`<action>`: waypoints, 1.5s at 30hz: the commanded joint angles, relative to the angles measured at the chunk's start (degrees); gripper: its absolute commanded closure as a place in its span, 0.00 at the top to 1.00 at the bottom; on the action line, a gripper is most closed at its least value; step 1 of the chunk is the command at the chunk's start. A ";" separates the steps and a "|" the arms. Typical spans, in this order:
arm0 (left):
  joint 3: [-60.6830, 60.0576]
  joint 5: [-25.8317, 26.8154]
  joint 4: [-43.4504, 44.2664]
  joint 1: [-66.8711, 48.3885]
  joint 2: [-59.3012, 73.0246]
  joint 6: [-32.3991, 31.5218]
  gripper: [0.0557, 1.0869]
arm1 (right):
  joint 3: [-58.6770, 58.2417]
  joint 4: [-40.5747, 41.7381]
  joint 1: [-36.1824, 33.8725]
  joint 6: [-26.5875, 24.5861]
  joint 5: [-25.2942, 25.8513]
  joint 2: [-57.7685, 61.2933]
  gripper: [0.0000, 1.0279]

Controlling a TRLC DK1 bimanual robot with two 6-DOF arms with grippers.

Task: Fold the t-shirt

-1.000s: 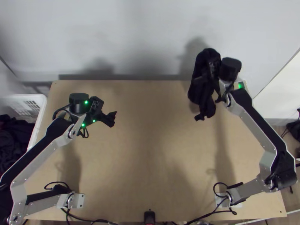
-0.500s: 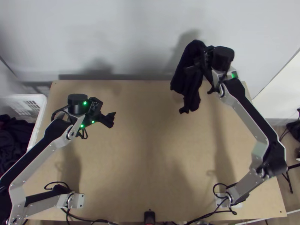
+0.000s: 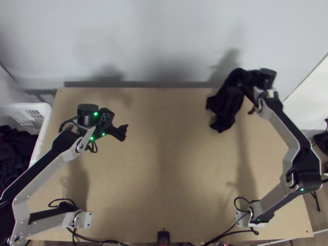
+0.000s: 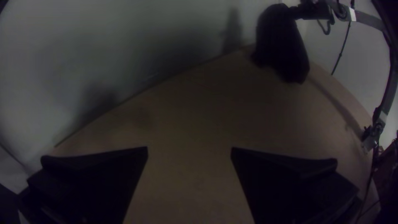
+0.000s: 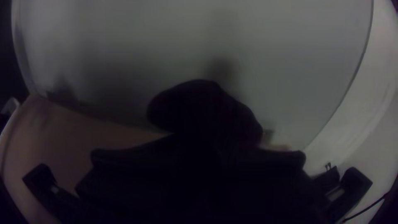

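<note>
A dark, bunched t-shirt [image 3: 226, 103] hangs over the table's back right part from my right gripper [image 3: 248, 82], which is shut on it. In the right wrist view the cloth [image 5: 203, 108] bulges up from between the closed fingers of my right gripper [image 5: 199, 150]. Above the table's left part, well away from the shirt, is my left gripper [image 3: 123, 130]. The left wrist view shows my left gripper [image 4: 189, 150] with its fingers wide apart and nothing between them, and the hanging shirt [image 4: 282, 47] farther off.
The light wooden table [image 3: 164, 164] ends at a pale wall [image 3: 164, 45] behind it. A white basket [image 3: 46, 110] with dark cloth stands past the left edge. Cables [image 3: 102, 241] run along the near edge by the arms' bases.
The right arm first swung left and up the picture with the shirt, then back right and down; the shirt's hanging shape changed. The left arm has barely moved.
</note>
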 commanded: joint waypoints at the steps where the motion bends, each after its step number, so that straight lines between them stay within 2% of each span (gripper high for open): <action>1: 0.32 -0.14 0.17 -0.53 1.05 -0.05 0.95 | -9.76 3.84 -9.98 -1.32 -6.17 -0.75 0.03; 5: 0.41 -0.23 0.17 -0.88 1.66 -0.05 0.95 | -10.55 4.02 -13.15 -2.64 -8.46 0.92 0.03; 20: -0.38 -0.58 0.00 -3.70 2.54 0.21 0.95 | -18.81 10.52 -22.46 -4.66 -8.99 3.03 0.03; 23: -0.56 -0.58 0.09 -4.31 2.72 0.12 0.95 | -19.42 10.61 -23.78 -5.01 -8.99 3.12 0.11; 25: -0.73 -0.58 0.09 -4.66 2.72 0.03 0.95 | -20.30 10.61 -23.96 -5.54 -8.99 3.29 0.22; 32: -1.08 -0.49 0.09 -5.54 2.72 -0.14 0.95 | -22.41 9.82 -24.66 -6.42 -8.99 4.52 0.97; 45: -2.31 -0.49 0.00 -6.42 2.01 -0.41 0.95 | -22.06 4.54 -31.07 -4.66 -10.66 -0.49 0.97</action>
